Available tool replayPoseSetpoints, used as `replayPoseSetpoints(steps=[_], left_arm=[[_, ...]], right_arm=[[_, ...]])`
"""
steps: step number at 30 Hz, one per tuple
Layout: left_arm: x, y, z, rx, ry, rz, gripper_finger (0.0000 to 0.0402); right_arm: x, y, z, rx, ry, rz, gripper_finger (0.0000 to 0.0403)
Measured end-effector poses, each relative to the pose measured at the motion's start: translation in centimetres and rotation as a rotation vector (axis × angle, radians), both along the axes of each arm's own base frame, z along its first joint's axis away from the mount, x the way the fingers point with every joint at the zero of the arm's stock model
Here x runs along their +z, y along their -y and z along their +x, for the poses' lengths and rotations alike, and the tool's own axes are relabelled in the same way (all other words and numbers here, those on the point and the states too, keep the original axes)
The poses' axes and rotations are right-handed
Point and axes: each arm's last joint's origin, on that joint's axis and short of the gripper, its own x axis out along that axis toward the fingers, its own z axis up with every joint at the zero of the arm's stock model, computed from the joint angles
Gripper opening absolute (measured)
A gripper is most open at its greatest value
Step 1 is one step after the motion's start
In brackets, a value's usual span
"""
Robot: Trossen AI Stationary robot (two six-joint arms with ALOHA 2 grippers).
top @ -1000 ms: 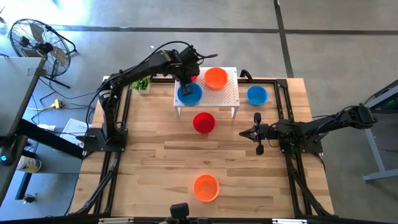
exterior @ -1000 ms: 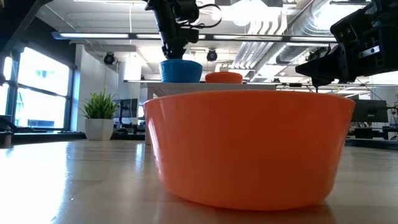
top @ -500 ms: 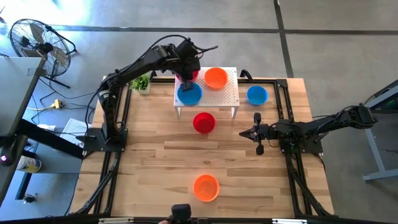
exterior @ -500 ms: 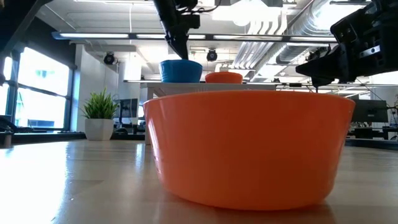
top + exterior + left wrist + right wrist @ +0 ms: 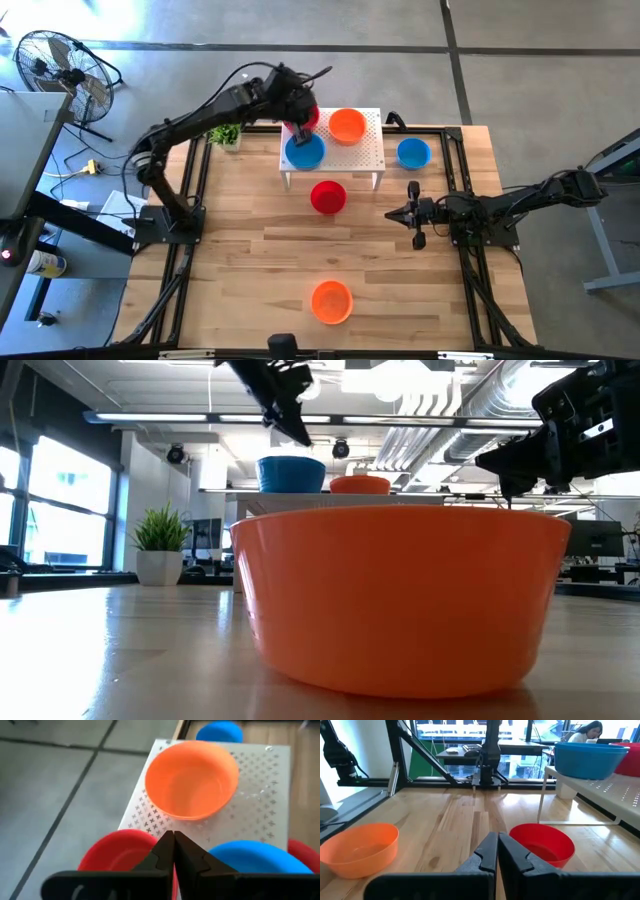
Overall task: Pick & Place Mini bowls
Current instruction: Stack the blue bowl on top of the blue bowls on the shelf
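We are holding our left gripper (image 5: 300, 128), fingers together and empty, above the stand (image 5: 366, 160), where red (image 5: 117, 851), blue (image 5: 305, 151) and orange (image 5: 347, 125) bowls are sitting. Our right gripper (image 5: 416, 238), fingers also together, is waiting low over the desk (image 5: 240, 250), presumably until needed.

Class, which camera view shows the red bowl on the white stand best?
Left wrist view: the red bowl sits close beside the shut fingers. In the high view the arm mostly covers it; the right wrist view shows an edge; the low view hides it.
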Motion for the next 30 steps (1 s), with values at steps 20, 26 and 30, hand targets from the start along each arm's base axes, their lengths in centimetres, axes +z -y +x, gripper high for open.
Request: replayPoseSetpoints(steps=[20,26,30], left_arm=[[-6.5,4.8,-7.8,-0.112,0.377,0.142,0.0005],[-10.0,5.6,-9.1,-0.141,0.483,0.142,0.0005],[-12.1,6.0,-9.6,-0.141,0.529,0.132,0.0005]], right_arm=[[0.3,0.1,0.1,-0.038,0.019,0.022,0.0],[1.7,0.5,0.4,-0.201,0.078,0.102,0.0008],[2.5,0.6,0.7,-0.258,0.098,0.139,0.0033]])
